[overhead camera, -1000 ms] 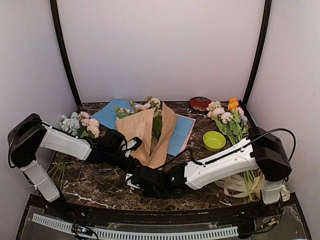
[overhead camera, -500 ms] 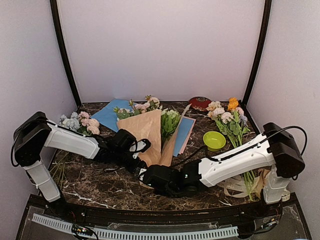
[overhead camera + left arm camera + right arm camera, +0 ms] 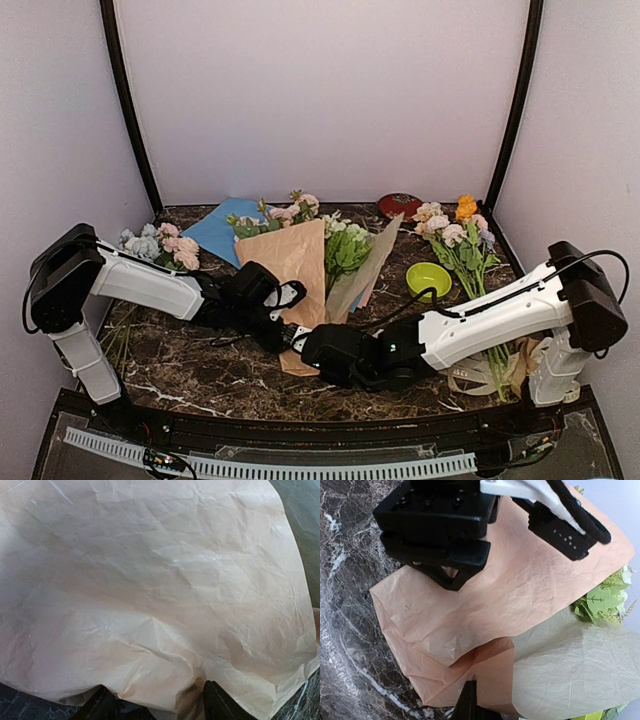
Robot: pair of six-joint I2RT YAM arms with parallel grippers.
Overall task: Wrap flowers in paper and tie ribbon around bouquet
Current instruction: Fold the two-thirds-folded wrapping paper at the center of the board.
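The tan paper [image 3: 288, 262] lies creased at mid-table, folded round the flowers [image 3: 344, 246]. Green leaves and pink-cream blooms [image 3: 292, 211] show at its far end. Its right flap [image 3: 366, 266] stands up with the paler side showing. My left gripper [image 3: 284, 303] is open, its fingers [image 3: 102, 706] wide apart, with the paper [image 3: 160, 590] bulging between them. My right gripper [image 3: 470, 700] is shut on the folded near corner of the paper [image 3: 485, 660]. The cream ribbon [image 3: 478, 374] lies heaped at the near right, under the right arm.
A light blue sheet [image 3: 213, 231] lies under the tan paper. A bunch with blue blooms [image 3: 158, 249] is at the left, and one with an orange bloom [image 3: 456, 236] at the right. A lime bowl [image 3: 428, 281] and a red dish [image 3: 400, 206] stand at the back right.
My right arm has slid right with the paper's corner. The right flap swung open to the right and uncovered the green leaves. My left gripper followed rightward and widened a little.
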